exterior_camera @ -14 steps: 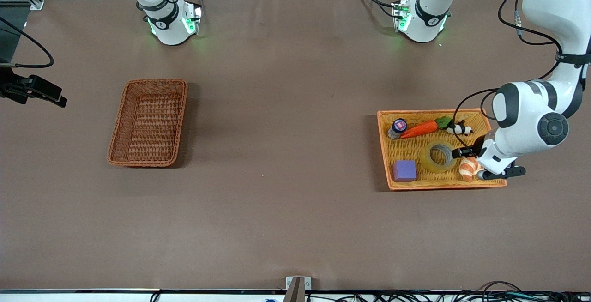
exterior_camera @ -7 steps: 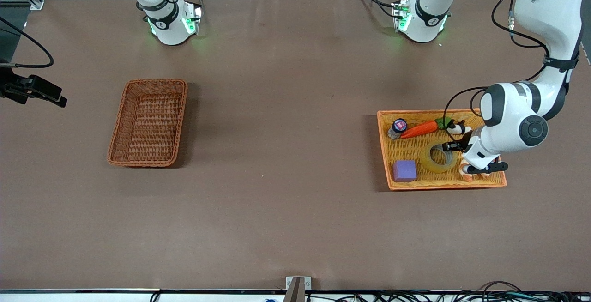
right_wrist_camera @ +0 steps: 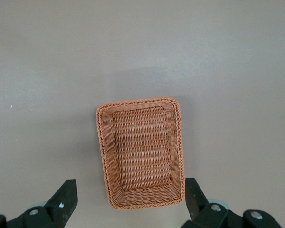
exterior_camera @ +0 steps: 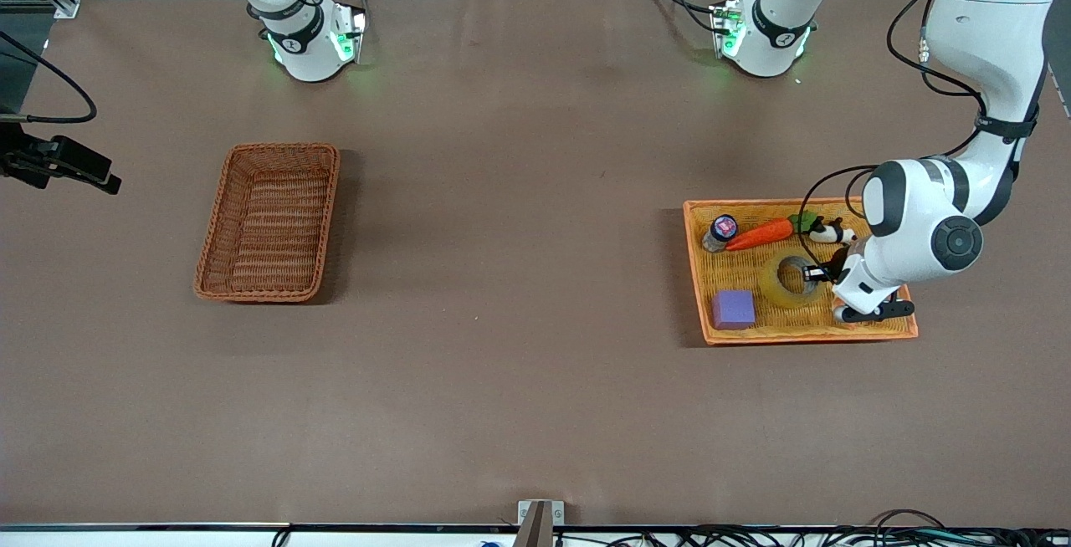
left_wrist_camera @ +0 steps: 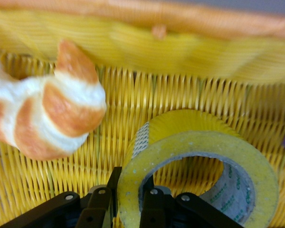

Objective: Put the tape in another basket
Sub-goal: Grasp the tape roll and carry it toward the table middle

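The tape, a yellowish ring, lies in the flat light-orange tray at the left arm's end of the table. My left gripper is down in the tray at the ring's edge. In the left wrist view the gripper has one finger inside the hole and one outside, pressed on the wall of the tape. The reddish-brown wicker basket stands empty at the right arm's end. My right gripper is open and waits high over the basket.
The tray also holds a croissant toy beside the tape, a carrot, a small bottle, a panda figure and a purple block. The tray's raised rim is close to the tape.
My left arm has moved from the croissant side of the tray to the tape, and its fingers now straddle the ring's wall. The right arm has not moved.
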{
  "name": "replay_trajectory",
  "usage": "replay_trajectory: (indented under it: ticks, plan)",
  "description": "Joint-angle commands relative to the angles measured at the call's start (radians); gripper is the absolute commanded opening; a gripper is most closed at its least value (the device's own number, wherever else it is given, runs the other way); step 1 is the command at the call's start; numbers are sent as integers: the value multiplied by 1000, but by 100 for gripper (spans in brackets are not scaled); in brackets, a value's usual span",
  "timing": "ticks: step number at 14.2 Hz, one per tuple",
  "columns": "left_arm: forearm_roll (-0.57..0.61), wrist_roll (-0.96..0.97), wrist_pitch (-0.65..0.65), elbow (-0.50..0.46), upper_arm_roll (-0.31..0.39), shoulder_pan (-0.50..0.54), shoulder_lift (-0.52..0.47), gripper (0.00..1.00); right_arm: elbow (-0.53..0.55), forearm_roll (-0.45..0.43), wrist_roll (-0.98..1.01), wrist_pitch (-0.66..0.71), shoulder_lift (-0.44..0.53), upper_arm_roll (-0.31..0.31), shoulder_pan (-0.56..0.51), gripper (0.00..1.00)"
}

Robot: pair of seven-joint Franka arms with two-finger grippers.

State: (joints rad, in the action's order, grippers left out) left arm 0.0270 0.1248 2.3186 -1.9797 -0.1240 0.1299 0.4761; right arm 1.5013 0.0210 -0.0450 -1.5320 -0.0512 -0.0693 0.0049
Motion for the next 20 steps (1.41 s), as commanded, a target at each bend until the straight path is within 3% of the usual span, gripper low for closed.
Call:
replay_trajectory:
  ticks: [1,5,8,13,16,20]
  plan:
    - [-15,21,-43,32,-31,-4,-75,0,11,-4,17,1,14,6,-16,100]
    - [-13,139,-267,227,-170,-10,-88,0,11,-4,19,0,14,6,-16,100]
    - [-6,359,-314,311,-273,-79,-56,0,11,-4,17,0,14,6,-16,100]
    - [19,767,-311,533,-264,-392,171,0,11,-4,17,-5,14,6,-16,100]
    - [24,903,-282,660,-247,-515,295,0,11,-1,19,-5,13,6,-16,100]
    - [21,1004,-103,679,-152,-685,406,3,11,-1,19,-5,13,6,-16,100]
